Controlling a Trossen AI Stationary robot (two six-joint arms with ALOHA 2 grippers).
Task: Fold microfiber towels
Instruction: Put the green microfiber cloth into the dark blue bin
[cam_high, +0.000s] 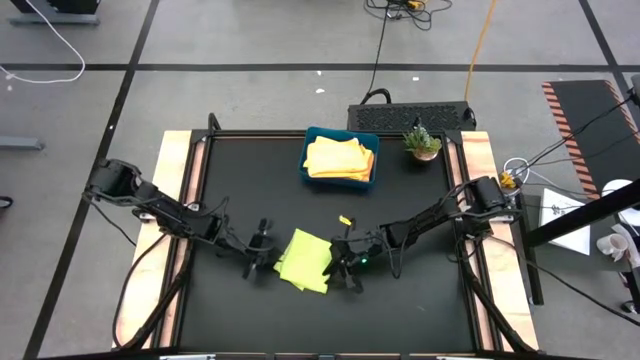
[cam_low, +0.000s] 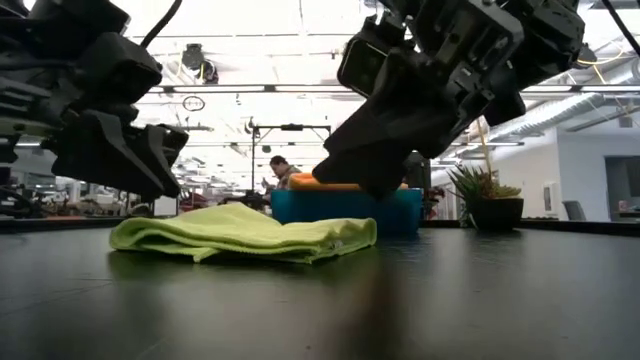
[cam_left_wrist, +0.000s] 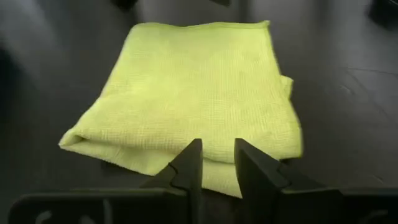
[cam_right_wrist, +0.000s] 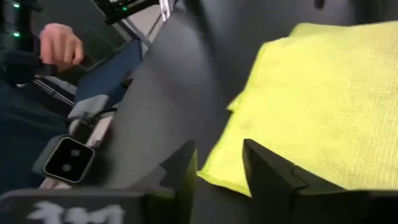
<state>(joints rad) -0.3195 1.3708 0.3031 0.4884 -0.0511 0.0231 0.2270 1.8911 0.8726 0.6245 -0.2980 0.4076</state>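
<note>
Dark jaws first: your left gripper (cam_left_wrist: 216, 163) has its two fingers a narrow gap apart, holding nothing, with the near edge of the lime green towel (cam_left_wrist: 193, 93) just beyond the tips. Your right gripper (cam_right_wrist: 219, 163) also has its fingers parted, a little wider, and a corner of the same towel lies between and just past them, not pinched.

From above, the lime green towel (cam_high: 305, 260) lies folded into a small, slightly skewed rectangle on the black table (cam_high: 240, 170), near the front middle. The left gripper (cam_high: 262, 252) sits just beside the towel's left edge, the right gripper (cam_high: 345, 262) just beside its right edge. At table height the towel (cam_low: 240, 232) lies flat in soft layers, with both grippers hanging just above the table on either side of it.

Farther back on the table, a blue tray (cam_high: 340, 157) holds a stack of folded yellow and orange towels (cam_high: 338, 158). A small potted plant (cam_high: 422, 142) stands just right of the tray. A small yellow piece shows on the right gripper.

In the right wrist view a person's hand (cam_right_wrist: 60, 45) shows beyond the table's edge.
</note>
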